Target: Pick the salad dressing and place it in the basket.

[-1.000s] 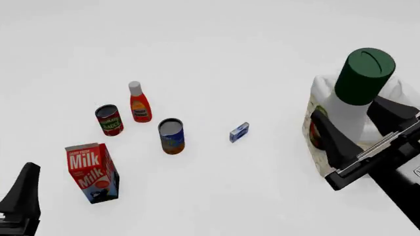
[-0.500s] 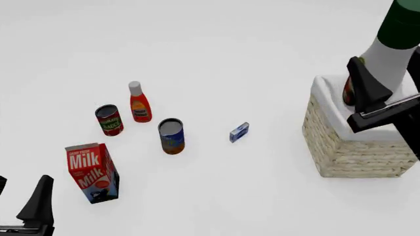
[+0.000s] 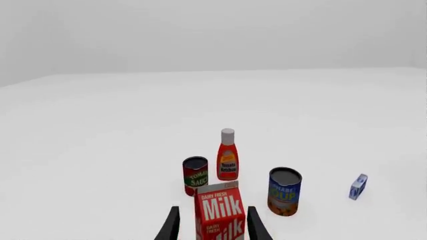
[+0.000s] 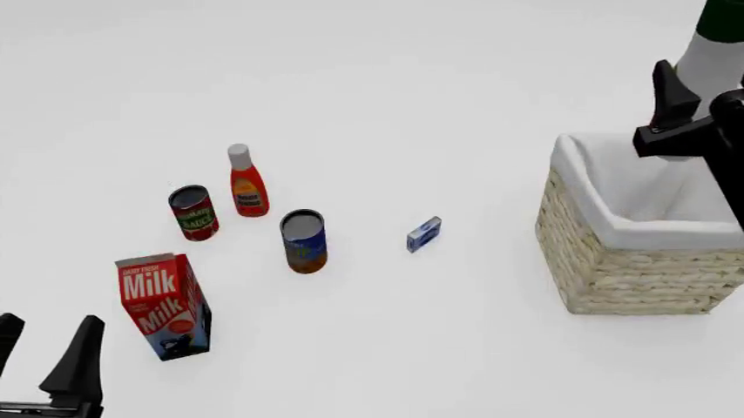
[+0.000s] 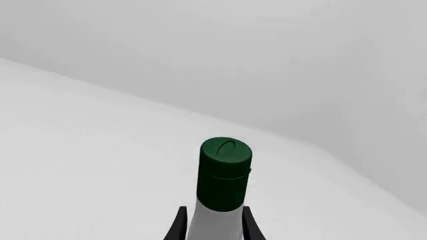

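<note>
Since a second ago the right gripper point(image 4: 698, 109) has carried the dressing point(image 4: 712, 61) to the frame's upper right, clamped above the basket point(image 4: 605, 261). Carry step; next, lower and release.

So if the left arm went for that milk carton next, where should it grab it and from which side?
Probably across the flat side faces of the milk carton, around mid-height, coming in low from the arm's own side. It stands upright, and in the wrist view the carton shows between the left gripper's open fingers, though the gripper is still well away from it.
</note>
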